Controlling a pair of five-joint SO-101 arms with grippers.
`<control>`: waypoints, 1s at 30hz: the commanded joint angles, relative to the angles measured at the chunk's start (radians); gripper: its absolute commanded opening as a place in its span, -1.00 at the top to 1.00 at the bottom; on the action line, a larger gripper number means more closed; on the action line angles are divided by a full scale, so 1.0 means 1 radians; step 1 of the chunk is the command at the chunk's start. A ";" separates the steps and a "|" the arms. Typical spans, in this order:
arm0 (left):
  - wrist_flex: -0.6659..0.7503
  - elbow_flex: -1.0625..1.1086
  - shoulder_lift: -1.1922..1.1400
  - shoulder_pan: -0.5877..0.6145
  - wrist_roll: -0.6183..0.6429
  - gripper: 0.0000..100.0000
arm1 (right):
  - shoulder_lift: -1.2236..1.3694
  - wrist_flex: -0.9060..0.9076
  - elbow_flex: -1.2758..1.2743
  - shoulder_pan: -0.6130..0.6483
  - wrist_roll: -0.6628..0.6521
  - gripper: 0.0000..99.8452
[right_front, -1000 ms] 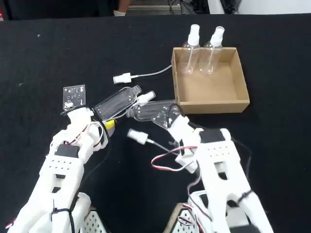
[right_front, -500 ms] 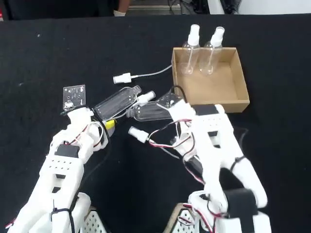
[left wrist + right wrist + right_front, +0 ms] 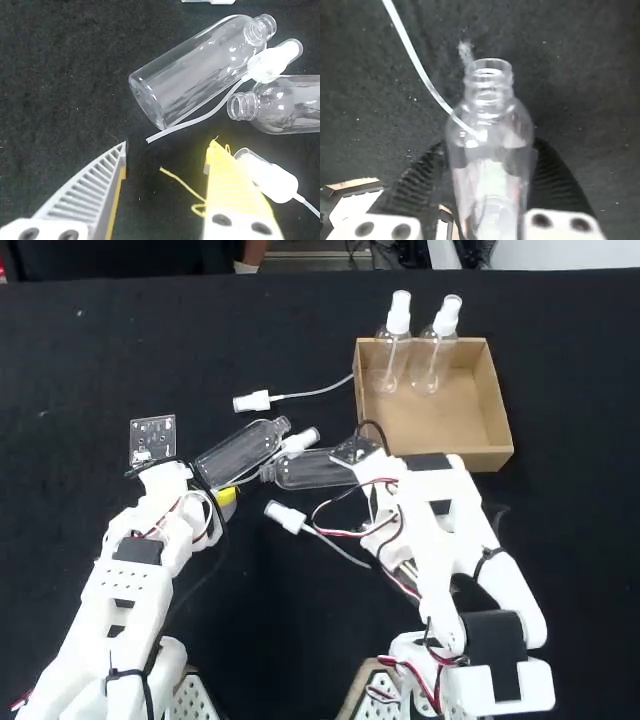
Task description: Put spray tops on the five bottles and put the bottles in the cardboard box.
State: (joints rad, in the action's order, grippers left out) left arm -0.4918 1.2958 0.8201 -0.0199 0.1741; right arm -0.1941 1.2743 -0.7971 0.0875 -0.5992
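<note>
Black cloth covers the table [image 3: 80, 350]. In the high view, a small clear plate [image 3: 152, 440] lies flat at the far left. Just at 5 o'clock of it is the left gripper [image 3: 205, 490] [image 3: 167, 150], its jaws spread wide with nothing between them, tips just short of the base of the first lying bottle [image 3: 240, 450] [image 3: 195, 70]. That bottle rests on its side, uncapped, long axis running from 8 to 2 o'clock with the open neck at the 2 o'clock end. At 12 o'clock of it lies the far spray top [image 3: 252, 400], its tube trailing toward 3 o'clock, up to the cardboard box [image 3: 430, 455]. The near spray top [image 3: 285, 518] [image 3: 267, 175] lies toward the arms, tube running to 4 o'clock. The middle spray top [image 3: 300, 438] [image 3: 272, 60] sits between the two necks, its tube lying along the first bottle's side. The second bottle [image 3: 310, 468] [image 3: 487, 115] lies on its side, axis 9 to 3 o'clock, open neck pointing to 9 o'clock. The right gripper [image 3: 352, 455] [image 3: 490, 150] is closing around the body of a third lying bottle, nearer the arms. The box stands at 3 o'clock, open-topped. The left capped bottle [image 3: 395, 345] and the right capped bottle [image 3: 437, 345] stand upright side by side against its far wall.
</note>
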 commanded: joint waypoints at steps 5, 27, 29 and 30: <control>0.011 -0.005 0.021 0.012 0.003 0.52 | -0.004 0.032 0.101 -0.242 -0.109 0.98; -0.021 -0.013 0.021 0.012 0.003 0.52 | 0.007 -0.226 0.205 -0.921 -0.496 0.33; -0.021 -0.013 0.021 0.012 0.003 0.52 | 0.007 -0.232 0.208 -0.924 -0.497 0.33; -0.021 -0.012 0.021 0.012 0.003 0.52 | 0.007 -0.233 0.211 -0.927 -0.499 0.32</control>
State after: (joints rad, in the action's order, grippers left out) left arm -0.5071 1.2958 0.8201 -0.0199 0.1741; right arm -0.1926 1.0717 -0.6007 -0.8193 -1.0825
